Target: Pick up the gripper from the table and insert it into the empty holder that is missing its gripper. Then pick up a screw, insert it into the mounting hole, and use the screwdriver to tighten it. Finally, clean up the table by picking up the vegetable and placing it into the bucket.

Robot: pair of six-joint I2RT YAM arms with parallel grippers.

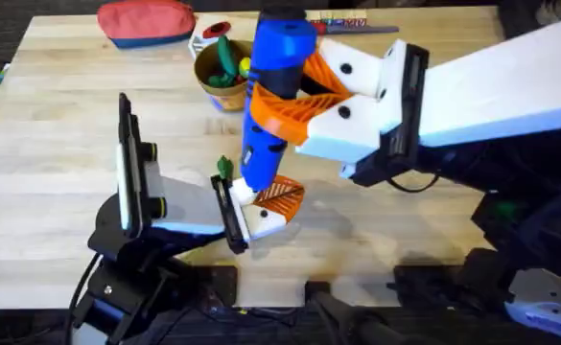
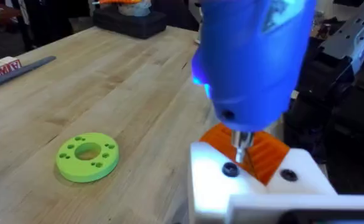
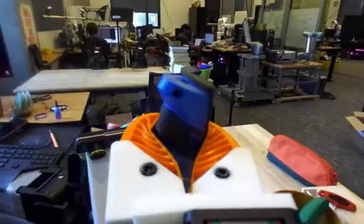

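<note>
Blue screwdriver point(image 1: 272, 91), clamped in the right end effector point(image 1: 304, 96), overlaps the edge of the bucket point(image 1: 221, 79) beside a red pouch point(image 1: 147, 23).

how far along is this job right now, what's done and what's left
Done, it seems: the orange gripper sits in the white holder. In hand: the right gripper clamps the blue screwdriver upright, its tip at the holder's mounting hole; whether the screw is tight I cannot tell. Left: a small green piece lies beside the holder. The bucket already holds green items, so cleanup is uncertain.
</note>
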